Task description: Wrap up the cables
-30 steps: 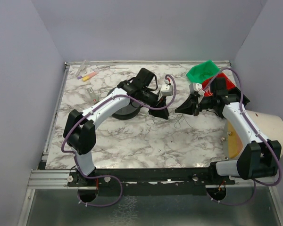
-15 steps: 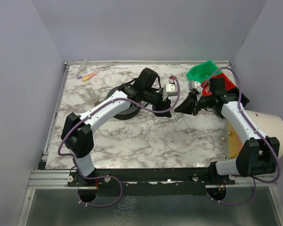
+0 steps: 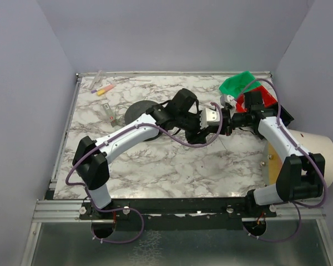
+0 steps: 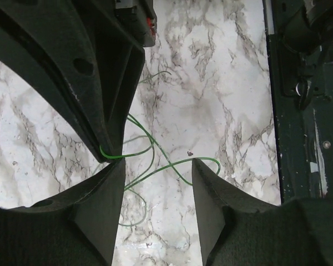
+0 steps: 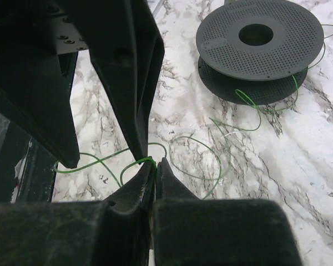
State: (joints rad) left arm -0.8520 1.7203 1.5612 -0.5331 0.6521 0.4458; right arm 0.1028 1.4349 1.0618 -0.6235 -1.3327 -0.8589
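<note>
The cables show as one hair-thin green wire point(image 5: 131, 162) lying in loose loops on the marble table point(image 3: 155, 166). My right gripper point(image 5: 157, 161) is shut on a loop of it, the wire pinched at its fingertips. My left gripper point(image 4: 158, 160) faces it tip to tip with its jaws open, and one of its fingers point(image 5: 130, 83) touches the pinched loop. In the left wrist view a green strand point(image 4: 205, 159) crosses the gap between my open fingers. From above, the left gripper point(image 3: 208, 131) and the right gripper point(image 3: 224, 123) meet at centre right of the table.
A black perforated spool point(image 5: 260, 49) lies left of the grippers, with more green wire curling beside it; from above the spool point(image 3: 134, 112) is half hidden by my left arm. A green bag point(image 3: 238, 83), a red object point(image 3: 247, 101) and a beige cone point(image 3: 316, 158) crowd the right side. Markers point(image 3: 102, 88) lie at far left.
My left arm has swung right, away from the spool, until its gripper meets the right one, and its jaws have opened. The right gripper stayed shut and shifted slightly.
</note>
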